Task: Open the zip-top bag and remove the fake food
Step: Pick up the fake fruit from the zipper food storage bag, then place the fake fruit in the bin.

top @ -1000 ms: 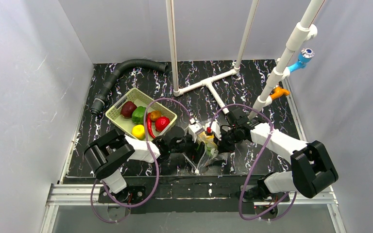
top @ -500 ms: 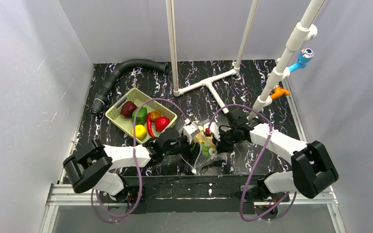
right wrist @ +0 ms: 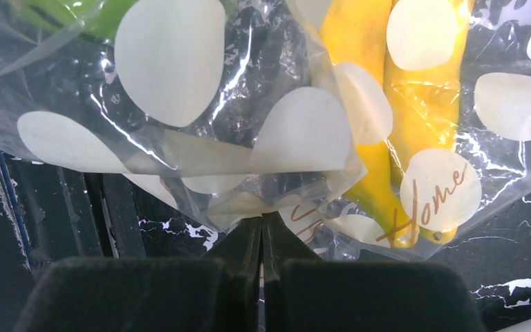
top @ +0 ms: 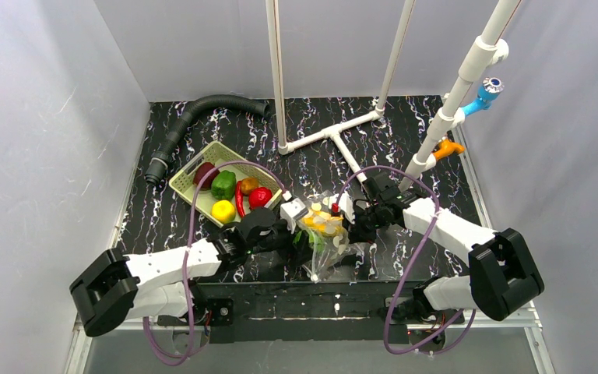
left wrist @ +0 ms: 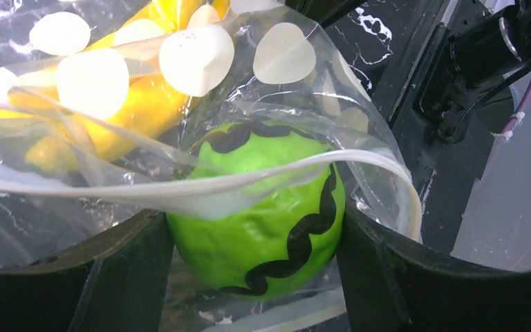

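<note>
Green fruit [left wrist: 266, 187] clamped in wide left gripper [left wrist: 252, 235].

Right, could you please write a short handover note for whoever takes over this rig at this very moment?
Left gripper: shut on the glossy green plastic fruit with a black wavy stripe, at the bag's mouth. I cannot tell whether bag film lies between fingers and fruit.
Right gripper: shut on an edge of the clear, white-dotted zip-top bag.
Done: the bag is open, and several plastic fruits and vegetables lie in the pale green slotted plastic basket.
Left: draw the green fruit out, then the yellow plastic banana inside the bag.
</note>
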